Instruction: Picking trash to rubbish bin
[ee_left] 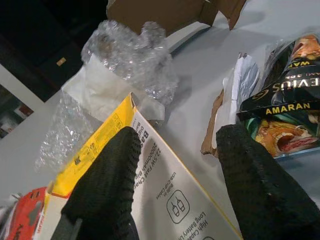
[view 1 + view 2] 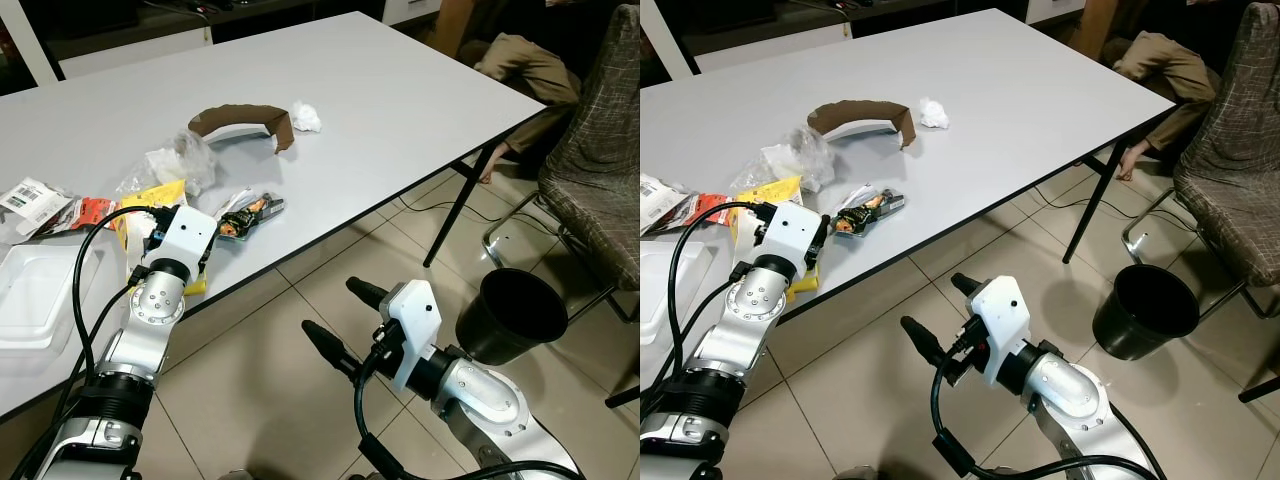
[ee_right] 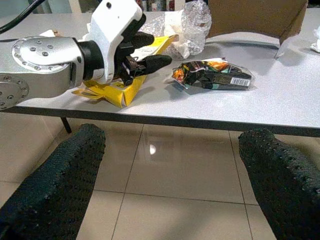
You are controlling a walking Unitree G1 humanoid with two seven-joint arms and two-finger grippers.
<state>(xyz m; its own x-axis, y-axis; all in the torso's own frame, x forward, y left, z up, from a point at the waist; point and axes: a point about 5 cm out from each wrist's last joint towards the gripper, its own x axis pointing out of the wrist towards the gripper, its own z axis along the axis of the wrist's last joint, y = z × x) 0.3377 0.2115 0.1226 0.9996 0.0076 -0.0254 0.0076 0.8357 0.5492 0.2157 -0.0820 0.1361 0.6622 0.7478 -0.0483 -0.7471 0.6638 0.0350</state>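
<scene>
- While the left gripper reached over the near edge of the bench, its two black fingers stood spread, one in front of the printed face of a yellow and white carton, the other past its right edge, so the carton was not clamped.
- Just beyond that gripper's fingertips lay crumpled bubble wrap, and past it a curved strip of brown cardboard with a white paper wad at its far end.
- Right beside the same gripper, on the side toward the robot's right, sat a dark printed snack packet; it lay flat on the bench and was touched by neither finger.
- On the opposite side of that gripper were a red wrapper, a barcoded wrapper and a white foam tray.
- Lower, over the tiled floor, the right gripper hung released with fingers wide apart, holding nothing.
- Well off to that gripper's right stood the black rubbish bin, near a chair.
</scene>
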